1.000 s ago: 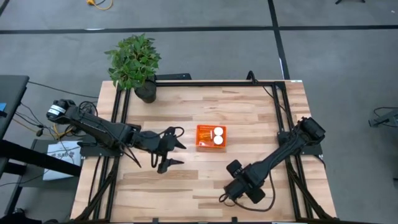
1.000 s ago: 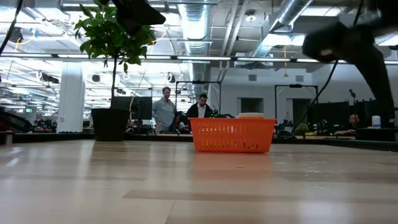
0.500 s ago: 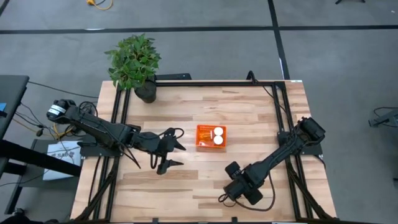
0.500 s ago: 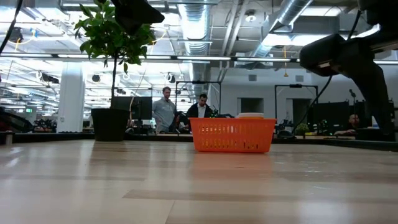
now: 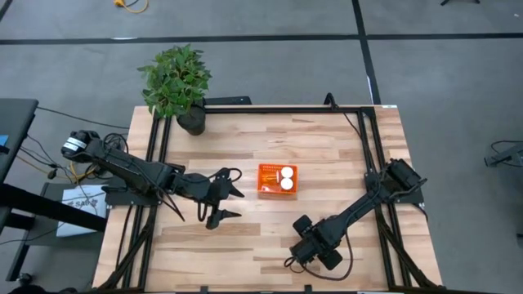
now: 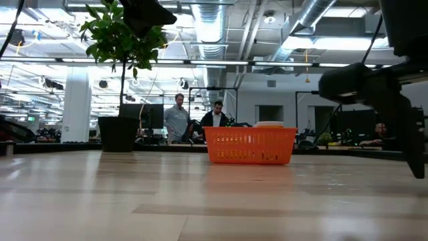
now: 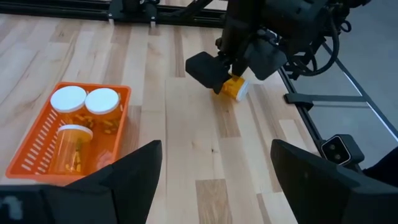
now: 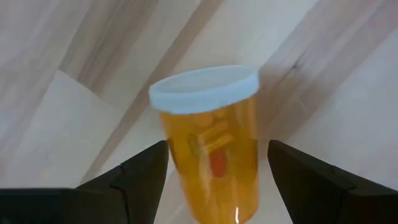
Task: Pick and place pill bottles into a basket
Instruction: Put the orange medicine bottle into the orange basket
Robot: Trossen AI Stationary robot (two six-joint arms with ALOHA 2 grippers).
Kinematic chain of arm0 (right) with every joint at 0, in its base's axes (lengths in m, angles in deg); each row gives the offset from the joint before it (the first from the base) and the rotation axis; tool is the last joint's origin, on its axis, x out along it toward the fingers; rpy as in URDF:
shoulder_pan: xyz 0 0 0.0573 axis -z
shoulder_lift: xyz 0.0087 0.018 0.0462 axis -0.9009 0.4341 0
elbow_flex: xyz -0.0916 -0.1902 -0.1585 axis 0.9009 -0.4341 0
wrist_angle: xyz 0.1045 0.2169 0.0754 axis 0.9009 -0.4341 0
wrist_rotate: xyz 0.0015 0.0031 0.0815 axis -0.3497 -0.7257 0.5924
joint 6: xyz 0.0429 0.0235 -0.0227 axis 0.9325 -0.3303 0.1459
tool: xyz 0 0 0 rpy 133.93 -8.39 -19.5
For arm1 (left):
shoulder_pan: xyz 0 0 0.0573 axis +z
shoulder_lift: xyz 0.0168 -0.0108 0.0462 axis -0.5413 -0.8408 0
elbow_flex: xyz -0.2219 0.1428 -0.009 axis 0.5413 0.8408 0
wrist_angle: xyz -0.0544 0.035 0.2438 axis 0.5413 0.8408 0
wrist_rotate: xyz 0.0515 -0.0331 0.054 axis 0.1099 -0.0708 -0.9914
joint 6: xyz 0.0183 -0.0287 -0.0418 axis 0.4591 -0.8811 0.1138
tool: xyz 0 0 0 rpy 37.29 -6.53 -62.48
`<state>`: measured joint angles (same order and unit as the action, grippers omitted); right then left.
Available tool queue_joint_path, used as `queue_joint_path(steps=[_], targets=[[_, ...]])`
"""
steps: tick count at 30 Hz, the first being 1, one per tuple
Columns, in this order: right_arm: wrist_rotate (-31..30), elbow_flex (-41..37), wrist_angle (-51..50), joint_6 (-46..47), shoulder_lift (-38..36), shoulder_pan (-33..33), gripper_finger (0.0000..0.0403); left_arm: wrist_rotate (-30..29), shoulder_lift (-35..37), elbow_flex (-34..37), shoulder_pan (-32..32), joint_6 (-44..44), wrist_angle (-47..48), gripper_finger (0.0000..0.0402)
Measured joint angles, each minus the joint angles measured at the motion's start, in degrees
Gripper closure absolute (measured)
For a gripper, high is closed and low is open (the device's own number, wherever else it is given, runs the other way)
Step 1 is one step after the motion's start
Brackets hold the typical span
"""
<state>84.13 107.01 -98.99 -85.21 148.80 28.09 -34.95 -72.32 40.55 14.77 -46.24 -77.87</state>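
Right gripper [image 8: 211, 186] sat spread over the last pill bottle [image 8: 211, 146], bottle between its fingers near the table's front edge, long axis along the fingers, cap outward; basket [image 5: 278, 180] at mid-table; left gripper [image 5: 230, 199] open, idle.

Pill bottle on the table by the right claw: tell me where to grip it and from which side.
Grip the pill bottle on its orange body, behind the wider white cap, coming from the base end. The open right claw straddles those round sides; the cap would likely stop slipping. The left claw waits apart.
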Motion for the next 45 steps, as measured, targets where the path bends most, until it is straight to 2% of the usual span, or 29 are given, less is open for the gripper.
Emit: queue_joint_path(steps=[6,17,20,28,37,45], targets=[[-0.1,0.0,0.0,0.0,0.0,0.2,0.0149,0.0,0.0,0.0,0.0,-0.2,0.0,0.0111],[0.3,0.0,0.0,7.9,0.0,2.7,0.0254,0.1,0.0,0.0,-0.1,-0.2,1.1,0.0111],[0.3,0.0,0.0,9.0,0.0,4.1,0.0252,0.1,0.0,0.0,-0.1,-0.6,1.7,0.0111],[-0.9,3.5,-0.1,9.4,0.0,8.1,0.0209,1.8,0.0,0.0,-0.1,-0.7,1.7,0.0111],[-2.1,8.3,-0.2,8.6,0.0,15.1,0.0236,2.1,0.0,0.0,-0.1,-0.7,1.7,0.0111],[-2.0,13.3,-0.7,7.0,0.0,21.7,0.0232,3.4,0.0,0.0,-0.1,-0.7,1.8,0.0111]])
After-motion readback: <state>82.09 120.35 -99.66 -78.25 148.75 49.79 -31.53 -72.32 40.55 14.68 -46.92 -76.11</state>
